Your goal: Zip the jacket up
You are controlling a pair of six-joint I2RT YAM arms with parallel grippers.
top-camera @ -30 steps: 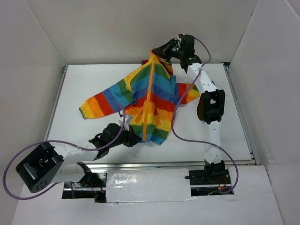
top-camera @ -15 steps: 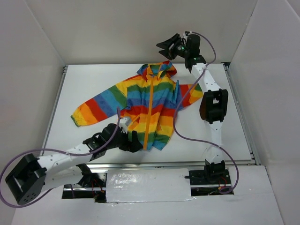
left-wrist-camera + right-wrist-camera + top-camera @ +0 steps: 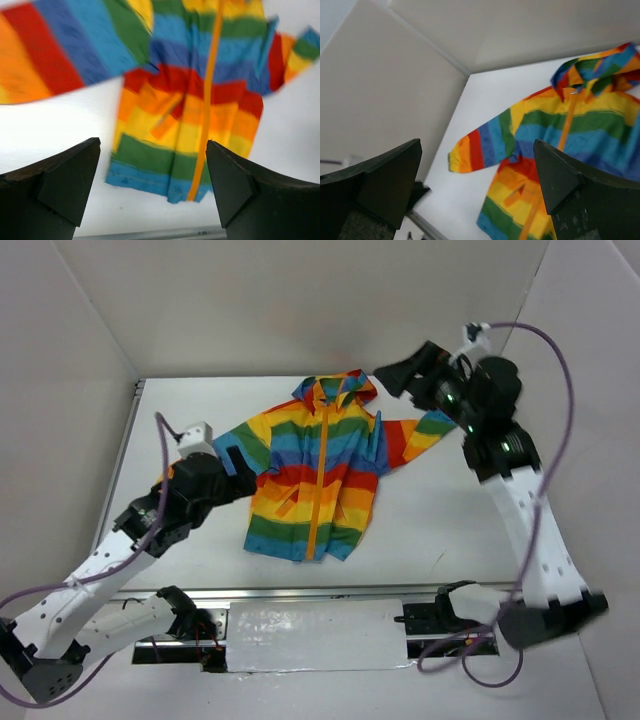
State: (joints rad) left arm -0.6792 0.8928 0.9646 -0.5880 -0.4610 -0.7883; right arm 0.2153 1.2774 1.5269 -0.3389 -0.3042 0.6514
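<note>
The left gripper (image 3: 236, 466) hangs released and empty over the sleeve (image 3: 262, 432). The jacket (image 3: 320, 480) lies flat in the middle of the table (image 3: 450, 530), and its zip band (image 3: 318, 500) looks closed from hem to hood (image 3: 335, 390). The right gripper (image 3: 398, 375), also spread and empty, hovers beside the hood. Retreat seems due: rise straight with fingers wide, snagging no cloth.

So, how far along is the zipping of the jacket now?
Done, it seems: the jacket lies flat, its orange zipper band closed from hem to collar. In hand: nothing; the left gripper and right gripper are open, clear of the fabric. Remaining: nothing visible.
</note>
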